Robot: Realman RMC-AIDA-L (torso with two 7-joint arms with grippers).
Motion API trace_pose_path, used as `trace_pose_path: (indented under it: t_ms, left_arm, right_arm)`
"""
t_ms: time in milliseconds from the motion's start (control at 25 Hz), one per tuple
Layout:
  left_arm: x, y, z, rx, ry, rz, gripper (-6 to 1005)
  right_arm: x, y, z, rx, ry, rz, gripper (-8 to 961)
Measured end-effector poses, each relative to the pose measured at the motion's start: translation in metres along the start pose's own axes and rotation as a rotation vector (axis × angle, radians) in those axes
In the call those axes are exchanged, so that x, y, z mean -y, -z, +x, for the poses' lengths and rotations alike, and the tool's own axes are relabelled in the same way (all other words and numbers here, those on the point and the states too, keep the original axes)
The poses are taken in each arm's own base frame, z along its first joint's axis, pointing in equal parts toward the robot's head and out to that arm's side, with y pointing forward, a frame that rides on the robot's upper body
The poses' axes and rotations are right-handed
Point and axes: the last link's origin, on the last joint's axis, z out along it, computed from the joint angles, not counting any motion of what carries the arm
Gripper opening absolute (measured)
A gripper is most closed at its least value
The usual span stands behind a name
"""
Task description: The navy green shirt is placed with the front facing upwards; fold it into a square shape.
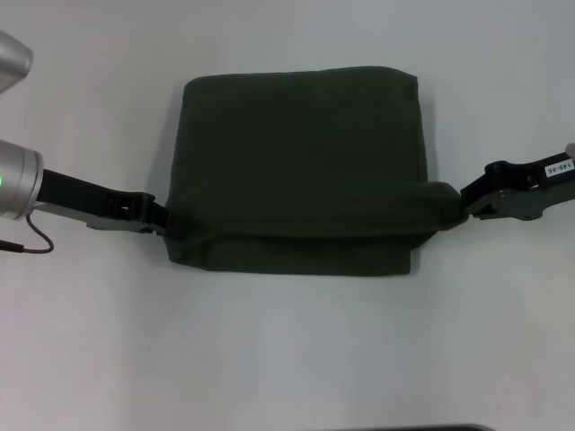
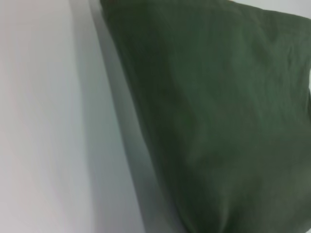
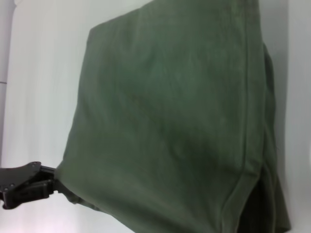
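Nearest the head camera: bare white desk (image 1: pixel 287 359), then the near hem of the navy green shirt (image 1: pixel 296 171), a dark olive-green cotton garment lying as a roughly square, several-layered bundle at the middle of the desk. No lettering, collar or tag visible; only plain green cloth facing up.

At the shirt's left edge, close to its near corner: black fingers of the left gripper (image 1: pixel 162 218), pinched together on the cloth. Behind them a flat black gripper body, then a silver arm segment reaching off the left edge of the head view, a thin dark cable hanging beside it.

At the shirt's right edge, about level with the other side: black fingers of the right gripper (image 1: pixel 465 203), likewise clamped on the cloth. Behind them a black gripper body bearing a small white label, running off the right edge of the head view.

Between the two grips: a raised, rounded ridge of fabric stretched across the shirt's width, a lower layer showing nearer the camera beneath it, the far portion lying flat.

Left wrist view: only green cloth beside white desk. Right wrist view: green cloth with a stitched hem, the left gripper's black fingers holding the far edge.
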Motion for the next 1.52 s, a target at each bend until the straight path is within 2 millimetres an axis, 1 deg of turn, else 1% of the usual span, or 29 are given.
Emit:
trace_pose_path:
  t_ms: [160, 440, 480, 640, 720, 760, 840, 880, 920, 960, 1000, 1120, 1280, 1360, 1520]
  left_arm:
    - [0.000, 0.004, -0.001, -0.018, 0.011, -0.026, 184]
    - [0.010, 0.022, -0.006, -0.101, 0.043, -0.043, 202]
    - [0.011, 0.024, -0.006, -0.107, 0.044, -0.040, 204]
    - [0.015, 0.034, -0.006, -0.148, 0.058, -0.025, 339]
    - [0.016, 0.042, -0.005, -0.187, 0.069, -0.032, 406]
    - [0.015, 0.047, -0.004, -0.211, 0.069, -0.046, 441]
    - [0.008, 0.054, -0.002, -0.244, 0.045, -0.104, 510]
    - [0.000, 0.057, 0.001, -0.250, 0.019, -0.149, 545]
    - [0.000, 0.057, 0.001, -0.250, 0.019, -0.149, 580]
    - [-0.006, 0.058, 0.003, -0.251, -0.001, -0.183, 615]
    - [-0.018, 0.059, 0.008, -0.252, -0.042, -0.247, 622]
    - [-0.033, 0.059, 0.018, -0.262, -0.086, -0.303, 641]
    - [-0.045, 0.053, 0.031, -0.249, -0.112, -0.331, 636]
    - [-0.047, 0.051, 0.034, -0.241, -0.113, -0.334, 633]
    - [-0.048, 0.050, 0.037, -0.246, -0.115, -0.329, 630]
  right_arm:
    - [-0.002, 0.002, -0.001, 0.011, -0.004, -0.022, 39]
    - [0.002, 0.014, 0.000, 0.049, -0.030, -0.054, 47]
    - [0.002, 0.015, 0.000, 0.049, -0.031, -0.055, 85]
    - [0.002, 0.021, 0.001, 0.047, -0.034, -0.065, 237]
    - [0.000, 0.028, -0.003, 0.070, -0.032, -0.079, 252]
    - [-0.004, 0.039, -0.012, 0.123, -0.022, -0.113, 259]
    - [-0.013, 0.049, -0.023, 0.180, 0.000, -0.158, 274]
    - [-0.018, 0.052, -0.029, 0.204, 0.013, -0.178, 277]
    - [-0.018, 0.052, -0.029, 0.204, 0.013, -0.178, 280]
    - [-0.024, 0.054, -0.034, 0.219, 0.031, -0.193, 283]
    - [-0.030, 0.054, -0.039, 0.237, 0.064, -0.201, 286]
    - [-0.049, 0.048, -0.055, 0.279, 0.217, -0.192, 295]
    - [-0.071, 0.031, -0.075, 0.328, 0.474, -0.125, 306]
    - [-0.075, 0.022, -0.082, 0.356, 0.558, -0.095, 312]
    - [-0.072, 0.010, -0.094, 0.418, 0.628, -0.031, 324]
